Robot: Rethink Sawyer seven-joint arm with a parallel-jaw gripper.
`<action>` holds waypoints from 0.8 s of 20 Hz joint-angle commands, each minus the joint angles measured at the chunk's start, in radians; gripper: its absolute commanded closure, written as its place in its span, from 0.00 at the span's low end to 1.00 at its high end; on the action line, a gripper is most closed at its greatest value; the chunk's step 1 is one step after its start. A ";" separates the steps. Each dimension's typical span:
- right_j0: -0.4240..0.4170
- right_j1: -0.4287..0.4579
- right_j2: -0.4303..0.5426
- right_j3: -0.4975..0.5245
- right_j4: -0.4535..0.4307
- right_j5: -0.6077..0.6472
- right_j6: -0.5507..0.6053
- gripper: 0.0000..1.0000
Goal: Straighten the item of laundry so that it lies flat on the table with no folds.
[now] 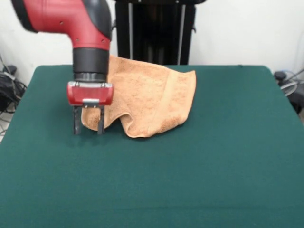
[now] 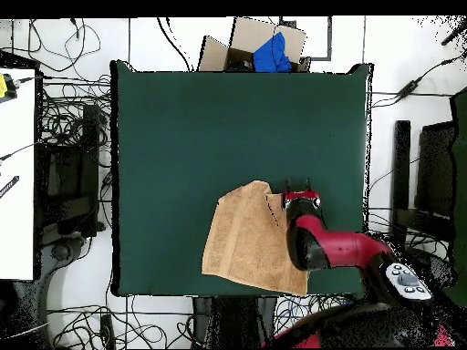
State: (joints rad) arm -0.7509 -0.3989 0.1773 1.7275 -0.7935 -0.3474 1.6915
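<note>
The orange-tan towel (image 1: 152, 95) lies on the green table (image 1: 213, 156) at the far side, near the robot. It is rumpled, and its near edge is wavy with a raised fold. In the overhead view the towel (image 2: 248, 239) reaches the table's (image 2: 201, 128) bottom edge. My gripper (image 1: 88, 124) points down at a slant at the towel's left near corner, with its fingers apart and their tips close to the table. One finger (image 1: 100, 121) stands in front of the towel's edge, and I see nothing gripped. In the overhead view the gripper (image 2: 300, 185) is just beside the towel's upper right corner.
The black pedestal (image 1: 152, 33) stands behind the table. In the overhead view a cardboard box with blue cloth (image 2: 264, 46) sits beyond the table's top edge, cables cover the floor, and a white bench (image 2: 18, 173) is at the left.
</note>
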 commanded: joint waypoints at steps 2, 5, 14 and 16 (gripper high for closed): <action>-0.138 0.042 0.423 -0.123 -0.177 0.429 -0.180 0.00; -0.179 0.049 0.503 -0.125 -0.184 0.532 -0.294 0.00; -0.193 0.129 0.526 -0.149 -0.061 0.840 -0.452 0.00; -0.198 0.145 0.524 -0.142 -0.041 0.871 -0.466 0.00</action>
State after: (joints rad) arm -0.9686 -0.3766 0.5758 1.6256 -0.8533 0.3602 1.4657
